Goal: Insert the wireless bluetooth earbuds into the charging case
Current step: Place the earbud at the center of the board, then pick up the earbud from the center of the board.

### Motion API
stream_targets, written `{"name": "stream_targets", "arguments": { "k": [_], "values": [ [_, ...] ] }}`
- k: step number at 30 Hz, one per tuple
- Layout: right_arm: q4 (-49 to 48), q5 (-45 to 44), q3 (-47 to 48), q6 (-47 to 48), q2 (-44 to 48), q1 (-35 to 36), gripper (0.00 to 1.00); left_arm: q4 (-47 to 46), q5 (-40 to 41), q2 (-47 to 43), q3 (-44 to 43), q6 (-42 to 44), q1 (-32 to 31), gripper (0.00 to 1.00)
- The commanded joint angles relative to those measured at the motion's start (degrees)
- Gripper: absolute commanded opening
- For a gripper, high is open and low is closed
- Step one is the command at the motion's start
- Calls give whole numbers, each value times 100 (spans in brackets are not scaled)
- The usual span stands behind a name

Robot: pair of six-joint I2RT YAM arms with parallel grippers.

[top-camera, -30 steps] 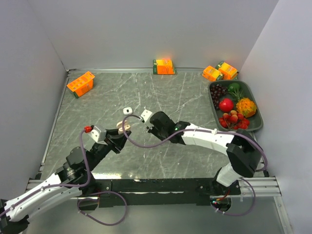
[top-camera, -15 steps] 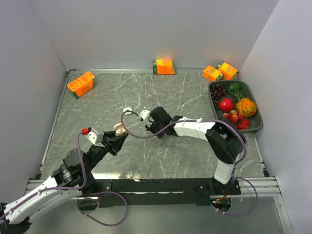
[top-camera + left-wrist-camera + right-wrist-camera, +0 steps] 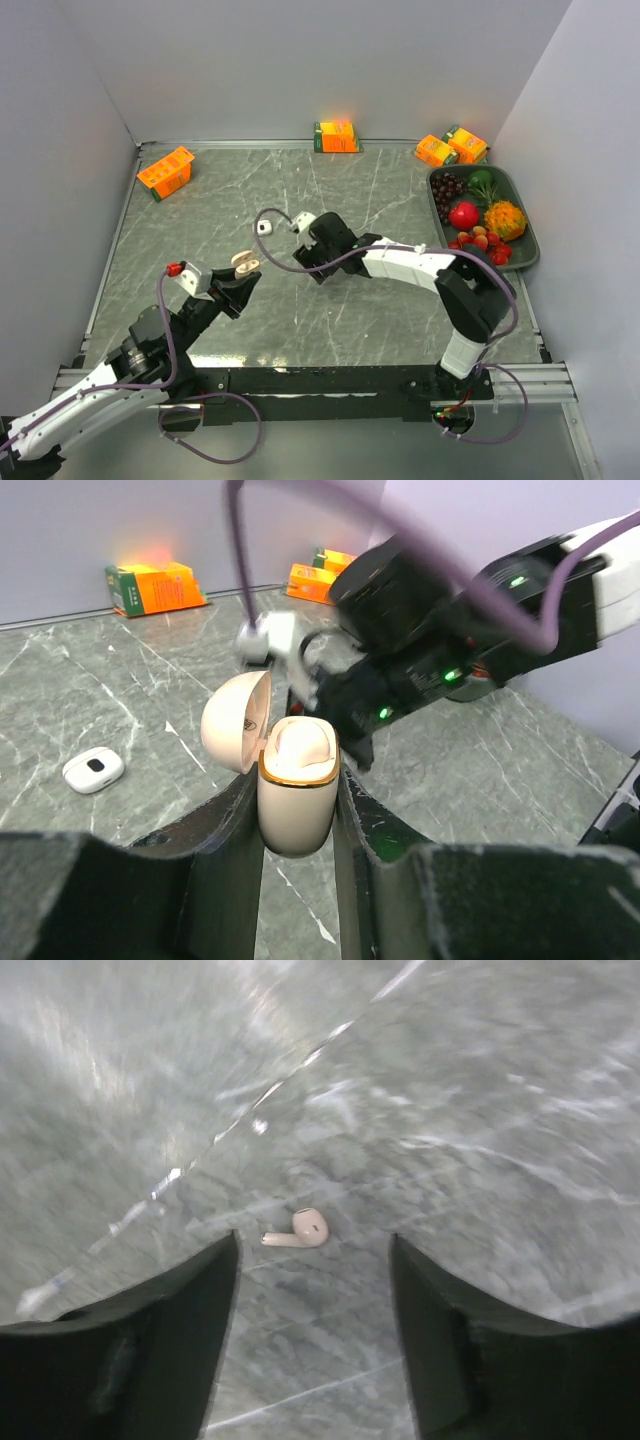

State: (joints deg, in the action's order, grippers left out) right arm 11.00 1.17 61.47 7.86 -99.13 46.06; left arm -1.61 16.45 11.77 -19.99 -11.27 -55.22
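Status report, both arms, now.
Left gripper shut on open beige case. Right gripper open over one earbud on table. Nothing blocking it; white case lies apart.

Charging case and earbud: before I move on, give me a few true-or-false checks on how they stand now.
1. The left gripper is shut on the beige charging case. True.
2. Its lid is closed. False: it stands hinged open to the side.
3. The right gripper holds an earbud. False: its fingers are open, and the earbud lies on the table between them.
4. A small white case lies on the table, apart from both grippers. True.
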Motion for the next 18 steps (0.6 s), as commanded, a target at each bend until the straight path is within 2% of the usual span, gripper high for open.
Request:
{"name": "stream_targets", "arguments": {
  "k": [1,2,3,5,6,8,11,14,18],
  "values": [
    [-38,-1038,136,-1284,868,-80,75,-77,227,-131,-278,46,-15,1],
    [76,-1249,320,-2035,895,-123,75,-94,245,-157,-269,28,-15,1],
    [730,-1573,513,-2521,826,-150,75,-103,271,-166,-251,19,-6,1],
    [1462,-1550,1178,-3775,503,-264,74,-164,324,-158,-225,19,-6,1],
    [2031,-1497,1365,-4166,378,-291,73,-191,350,-140,-234,19,-15,1],
    [2387,-919,1726,-5113,45,-352,74,-165,473,-70,-269,-16,-6,1],
    [2380,-539,1580,-6168,-97,-361,73,-42,692,27,-356,-129,-15,1],
    [2204,-601,1315,-6909,-141,-274,66,11,842,-8,-366,-270,-6,1],
    [2301,-653,1201,-7447,-282,-221,64,38,992,-69,-313,-411,-6,1]
  ]
}}
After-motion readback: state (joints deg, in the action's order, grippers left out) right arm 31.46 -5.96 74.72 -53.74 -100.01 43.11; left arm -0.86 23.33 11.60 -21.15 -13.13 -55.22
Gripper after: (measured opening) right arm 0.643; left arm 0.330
